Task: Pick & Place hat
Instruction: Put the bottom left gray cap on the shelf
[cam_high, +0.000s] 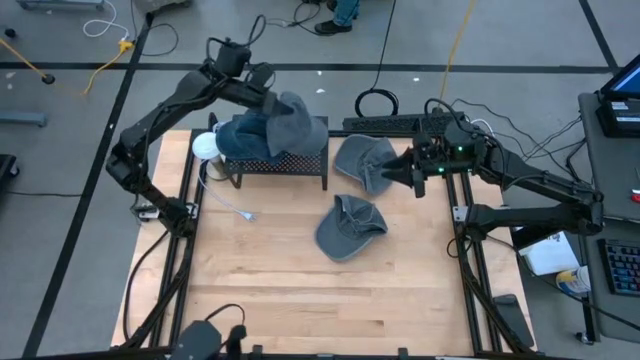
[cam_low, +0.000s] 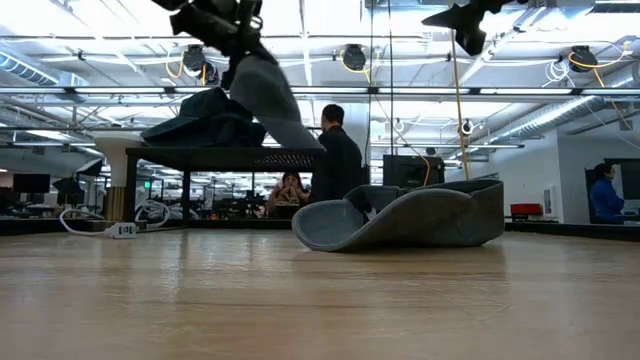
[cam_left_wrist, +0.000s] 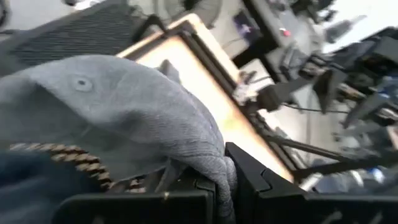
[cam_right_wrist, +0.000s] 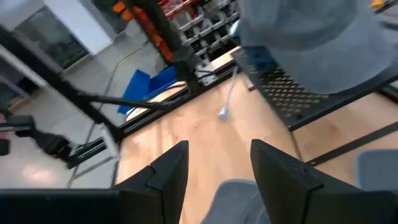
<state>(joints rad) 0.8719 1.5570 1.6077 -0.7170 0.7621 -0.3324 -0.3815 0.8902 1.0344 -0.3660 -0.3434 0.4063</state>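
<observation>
I am seeing a rack (cam_high: 280, 165) standing at the desk's (cam_high: 300, 290) far left, with one hat (cam_high: 245, 138) lying on it. A second hat (cam_high: 298, 125) is hanging over the rack's right end, in the left tool (cam_high: 272, 103). A third (cam_high: 362, 160) is lying right of the rack, beside the right tool (cam_high: 393, 167). A fourth (cam_high: 350, 226) is sitting nearer, mid-desk.

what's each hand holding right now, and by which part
Left hand pinches a grey hat by its edge, above the black rack. Right hand is open, holding nothing.
</observation>
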